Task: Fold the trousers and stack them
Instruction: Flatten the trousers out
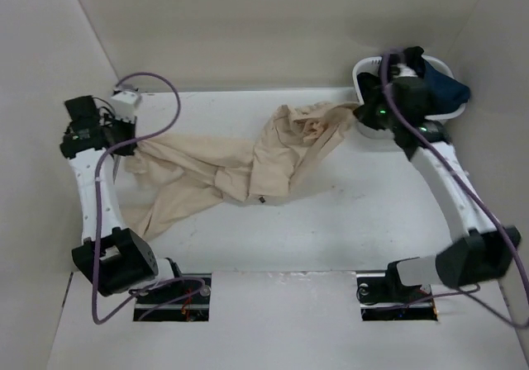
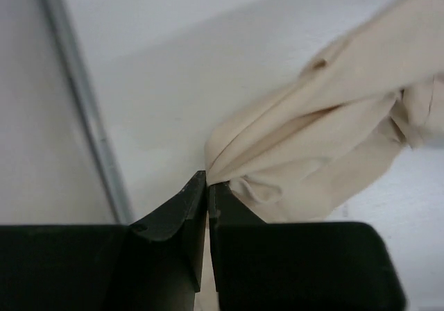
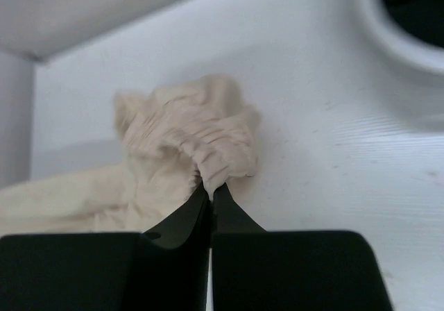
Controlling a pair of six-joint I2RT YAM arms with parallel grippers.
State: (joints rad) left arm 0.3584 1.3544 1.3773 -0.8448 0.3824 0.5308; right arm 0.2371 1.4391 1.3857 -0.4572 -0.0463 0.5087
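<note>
Pinching trousers [image 1: 248,159] over the white table [image 1: 347,221]: left end effector [image 2: 207,183], right end effector [image 3: 211,189].

The left arm [image 1: 87,190] stands up from its base and leans out past the left end of the trousers [image 1: 248,159], with its wrist turned in toward them. The left gripper [image 2: 207,184] has its fingers pressed together, pinching a fold of that end. The right arm [image 1: 450,180] stretches, seemingly near full reach, to the trousers' right end, where the right gripper [image 3: 210,189] is clamped tight on a gathered bunch
</note>
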